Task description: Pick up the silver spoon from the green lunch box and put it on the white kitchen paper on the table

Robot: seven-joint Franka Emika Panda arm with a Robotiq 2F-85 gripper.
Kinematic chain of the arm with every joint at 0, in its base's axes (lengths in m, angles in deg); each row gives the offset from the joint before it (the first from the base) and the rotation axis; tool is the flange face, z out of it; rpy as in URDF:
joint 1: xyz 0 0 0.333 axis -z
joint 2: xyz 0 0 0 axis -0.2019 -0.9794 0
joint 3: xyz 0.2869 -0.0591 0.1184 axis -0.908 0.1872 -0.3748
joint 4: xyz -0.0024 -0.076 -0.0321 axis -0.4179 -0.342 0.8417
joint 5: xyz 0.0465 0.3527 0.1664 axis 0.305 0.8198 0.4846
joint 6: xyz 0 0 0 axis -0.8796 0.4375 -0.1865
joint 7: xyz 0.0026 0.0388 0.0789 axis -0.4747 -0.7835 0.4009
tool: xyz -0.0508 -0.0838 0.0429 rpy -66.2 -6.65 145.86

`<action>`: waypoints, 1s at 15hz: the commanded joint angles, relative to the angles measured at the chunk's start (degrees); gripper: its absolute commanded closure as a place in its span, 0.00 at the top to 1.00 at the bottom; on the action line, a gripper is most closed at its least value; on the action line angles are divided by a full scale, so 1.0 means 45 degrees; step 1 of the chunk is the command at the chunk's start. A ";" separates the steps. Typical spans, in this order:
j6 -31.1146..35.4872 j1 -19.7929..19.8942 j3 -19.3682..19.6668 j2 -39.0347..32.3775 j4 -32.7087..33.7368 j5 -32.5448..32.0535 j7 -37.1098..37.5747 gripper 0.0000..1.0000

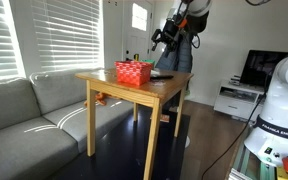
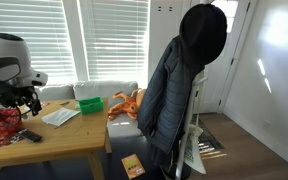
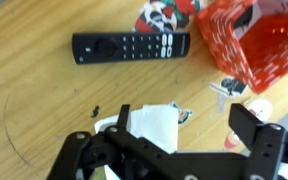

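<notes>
1. The pincer (image 3: 172, 148) hung above the table (image 3: 34, 110), jaws spread wide, gripping nothing I could see.
2. Just beyond it lay a remote (image 3: 129, 46) and a red basket (image 3: 259, 40).
3. Past the white kitchen paper (image 2: 59, 116) sat the green lunch box (image 2: 89, 104). The spoon was too small to make out and presumably lay inside. A good approach would cross over, then descend astride the handle.

Wood, plastic, cloth and paper at a pale table.
The table (image 3: 34, 90) is smooth light wood with a soft sheen. On it lie a matt black plastic remote (image 3: 131, 46), a red plastic lattice basket (image 3: 259, 45), a green plastic lunch box (image 2: 89, 104) and thin white paper (image 2: 60, 116). Beside the table stands a grey cloth sofa (image 1: 24, 115).
</notes>
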State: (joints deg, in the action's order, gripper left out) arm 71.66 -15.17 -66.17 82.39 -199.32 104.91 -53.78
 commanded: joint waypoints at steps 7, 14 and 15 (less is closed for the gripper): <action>0.2567 0.0576 0.0012 -0.3382 0.3346 -0.1559 0.4377 1.00; 0.3005 0.0518 0.0064 -0.4079 0.4014 -0.2154 0.5394 1.00; 0.3453 0.0466 0.0156 -0.4387 0.4105 -0.2951 0.6120 1.00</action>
State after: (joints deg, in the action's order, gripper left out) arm 85.38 -12.56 -66.20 64.04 -181.42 95.12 -29.44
